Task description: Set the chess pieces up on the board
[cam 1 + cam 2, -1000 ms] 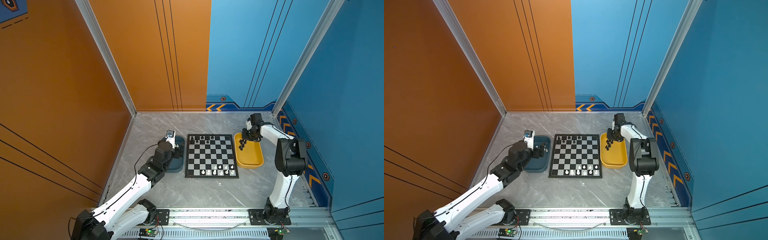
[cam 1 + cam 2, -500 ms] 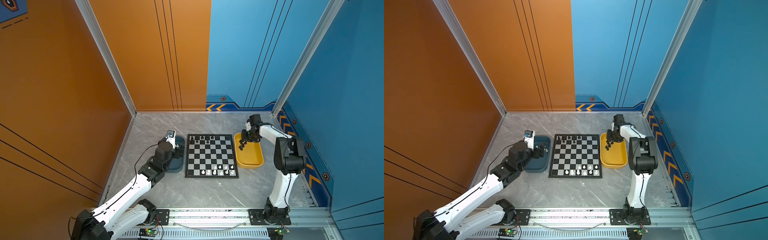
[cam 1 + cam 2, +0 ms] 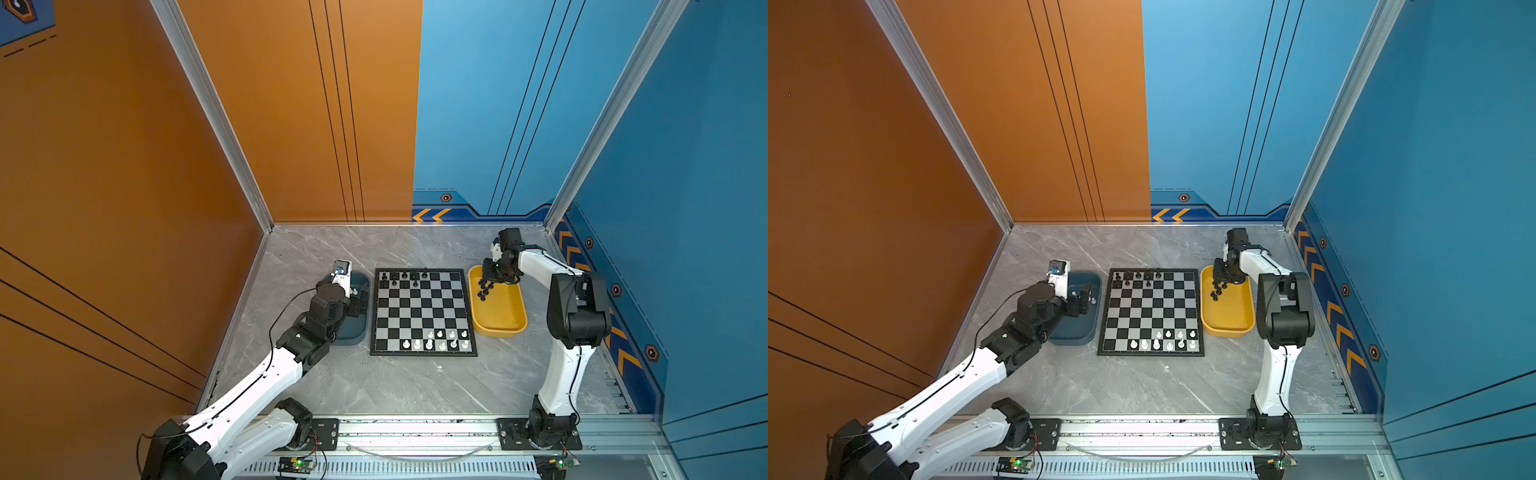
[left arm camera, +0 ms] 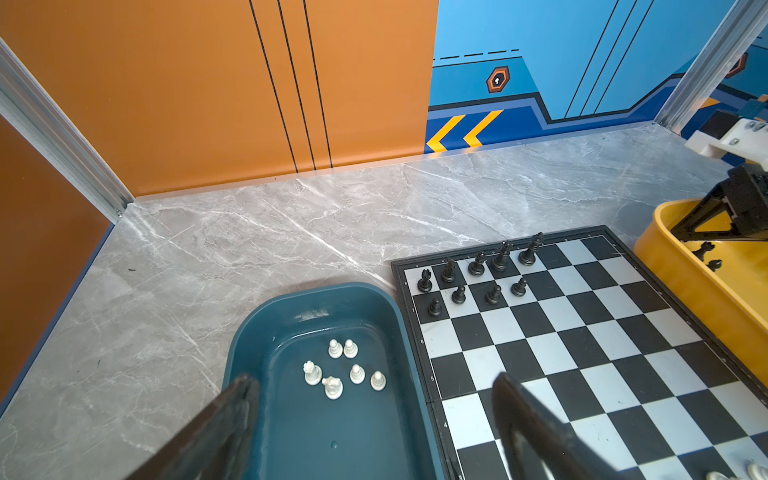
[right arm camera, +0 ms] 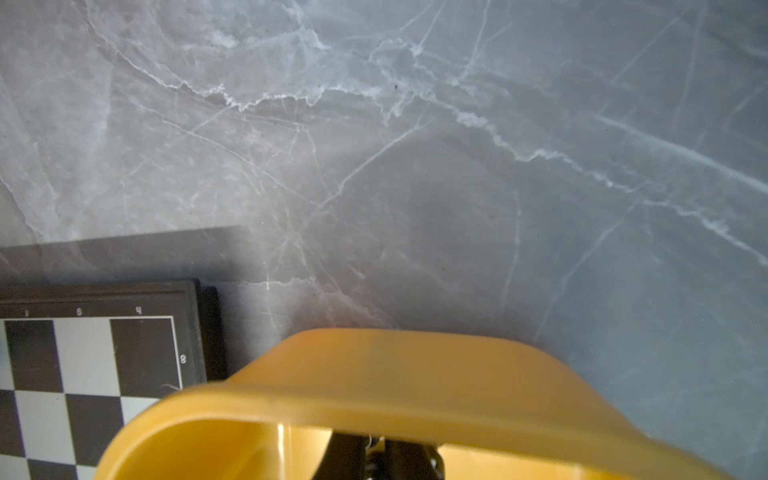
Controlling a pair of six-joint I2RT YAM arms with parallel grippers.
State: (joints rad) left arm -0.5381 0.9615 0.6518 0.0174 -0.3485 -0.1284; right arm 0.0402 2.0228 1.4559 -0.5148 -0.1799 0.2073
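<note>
Yellow tray [image 3: 503, 316] with the right hand [image 3: 488, 277] down beside the loose black chessmen [image 3: 483, 289]

Closed tight, the right hand sits inside that tray, near its far end; whether it pinches a piece cannot be told. The left hand [image 4: 372, 378] hangs wide open over the teal tray [image 4: 332, 303], with six white chessmen [image 4: 356, 373] below its fingers. Between the trays, the board [image 3: 424, 311] lies on the grey surface [image 3: 415, 382].
</note>
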